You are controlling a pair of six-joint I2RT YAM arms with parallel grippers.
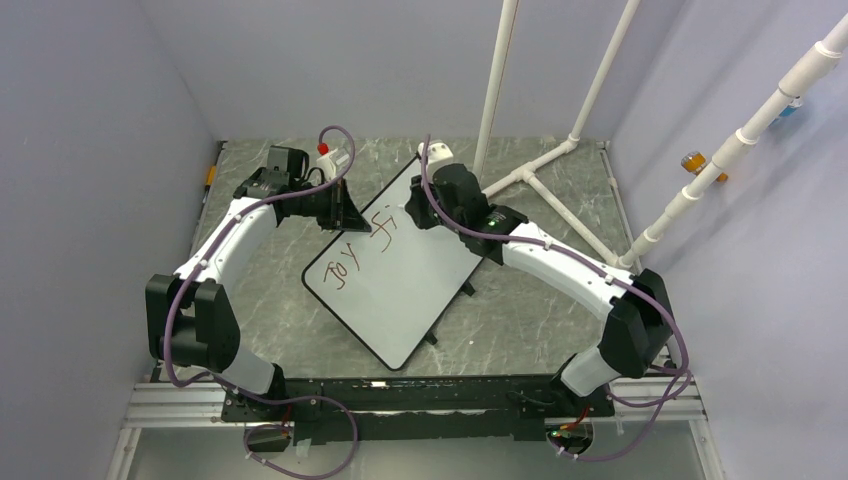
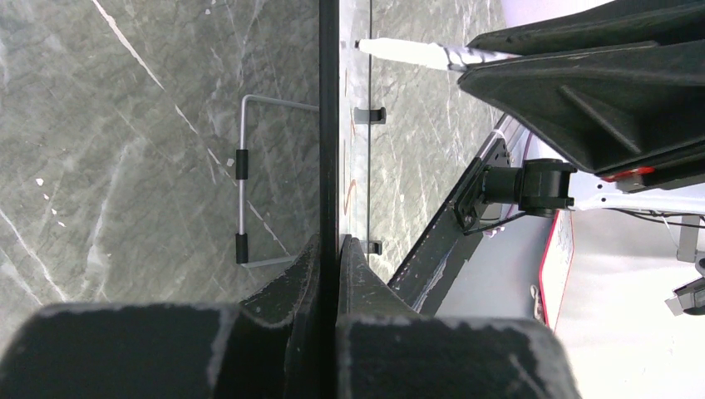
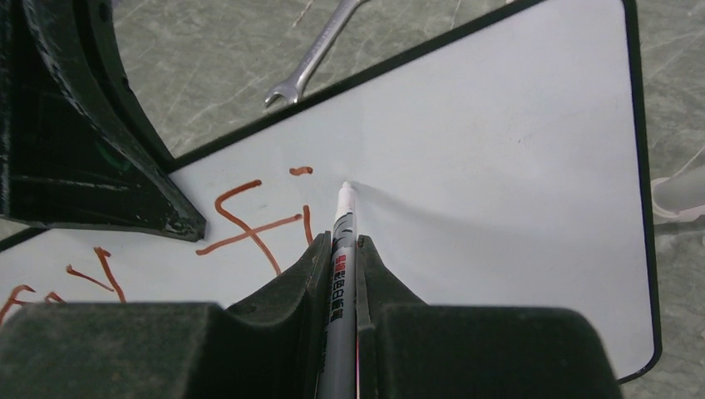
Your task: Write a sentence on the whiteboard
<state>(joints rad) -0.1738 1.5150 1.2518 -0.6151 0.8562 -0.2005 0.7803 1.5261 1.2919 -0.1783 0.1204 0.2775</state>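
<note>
Top external view: the whiteboard [image 1: 425,290] rests skewed on the grey table [image 1: 540,320] between both arms, with the sentence [image 1: 350,268] reading "Joy fi" near its upper left edge. Left gripper [image 2: 330,253] is clamped narrowly on the board's dark rim. Right gripper [image 3: 341,248] is closed around a marker [image 3: 343,208], whose tip touches the board just right of the last letter.

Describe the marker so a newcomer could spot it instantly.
Find the white board lying askew in the middle of the grey table. The right pincer is shut on a thin white marker, its tip on the board just right of the reddish letters. Unlike the metal wrench beyond the board's edge, it carries red print.
</note>
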